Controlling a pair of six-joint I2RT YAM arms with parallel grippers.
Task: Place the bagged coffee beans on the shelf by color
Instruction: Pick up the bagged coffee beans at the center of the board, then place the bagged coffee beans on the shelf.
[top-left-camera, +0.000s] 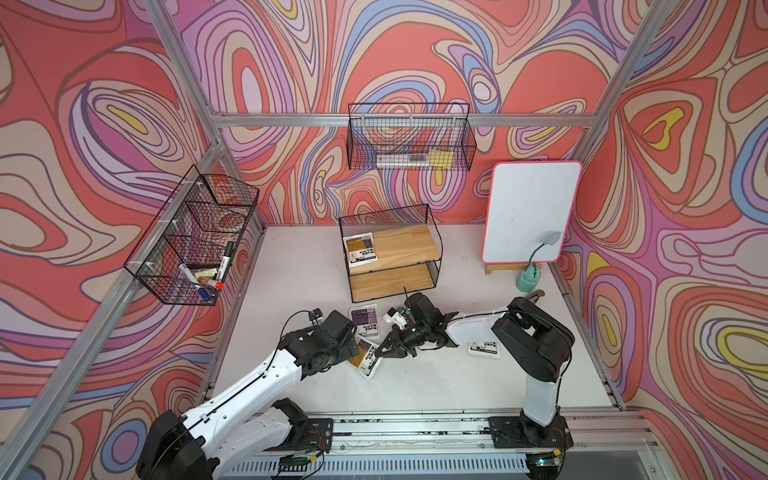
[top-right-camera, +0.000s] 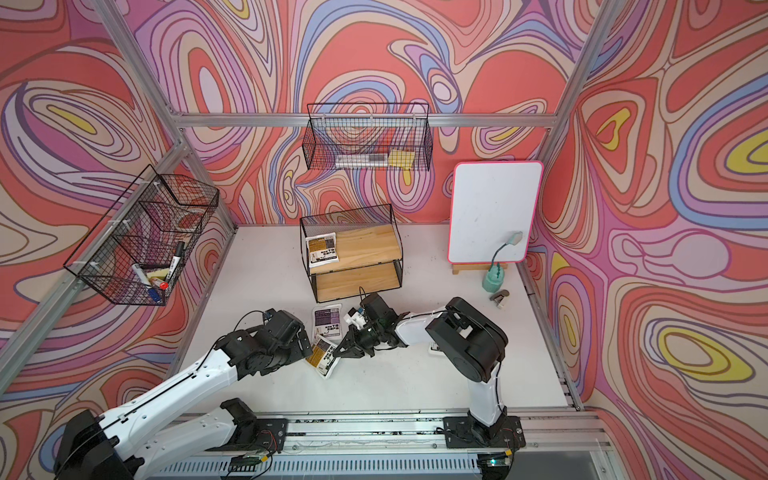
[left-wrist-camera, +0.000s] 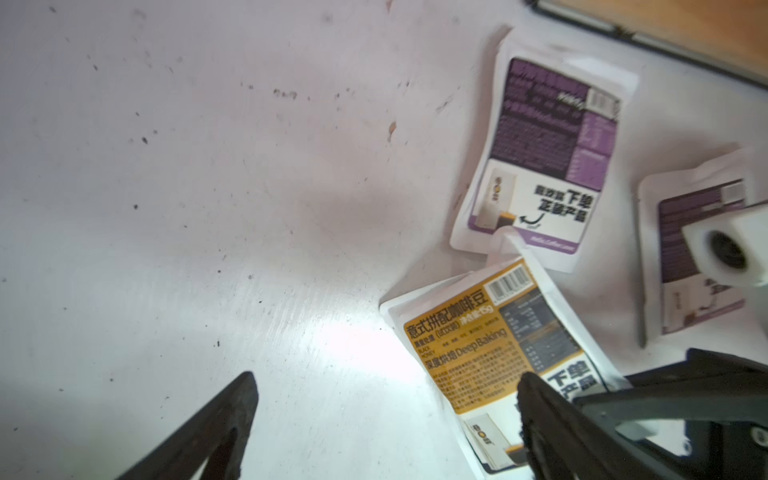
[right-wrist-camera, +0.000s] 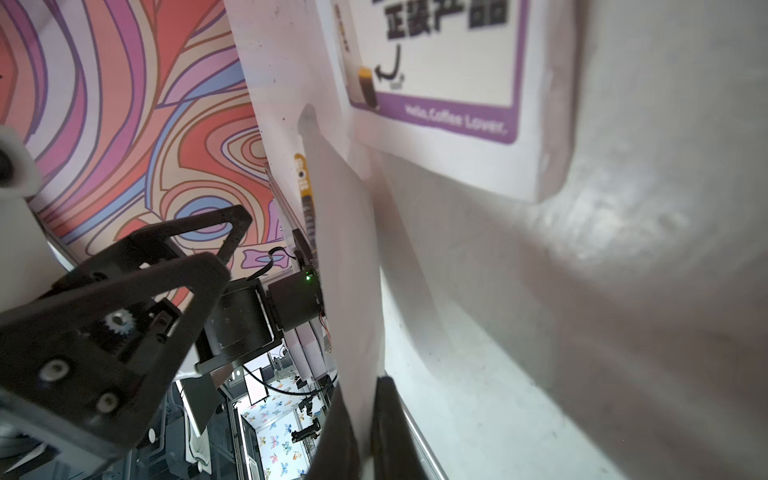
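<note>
The right claw (right-wrist-camera: 359, 395) was pressed together on the white edge of a flat white coffee bean bag with an orange-brown label (top-left-camera: 365, 359). This bag was down at the white table (top-left-camera: 415, 386), in front of the small shelf with two light wooden boards and a black wire frame (top-left-camera: 409, 245). I could not tell if the bag was lifted a little. The left claw (left-wrist-camera: 386, 376) was spread wide, low over the table, with one finger (left-wrist-camera: 540, 411) above that same bag. A white bag with a purple label (top-left-camera: 365, 319) lay flat just beside it, closer to the shelf, and their corners met. A second purple bag (left-wrist-camera: 698, 257) lay near, partly hidden behind the right arm's white camera block. Another orange-brown bag (top-left-camera: 360, 249) lay on the shelf's top board, at the left end. One more bag (top-left-camera: 484, 347) peeked out from under the right arm, its colour too hard to see.
</note>
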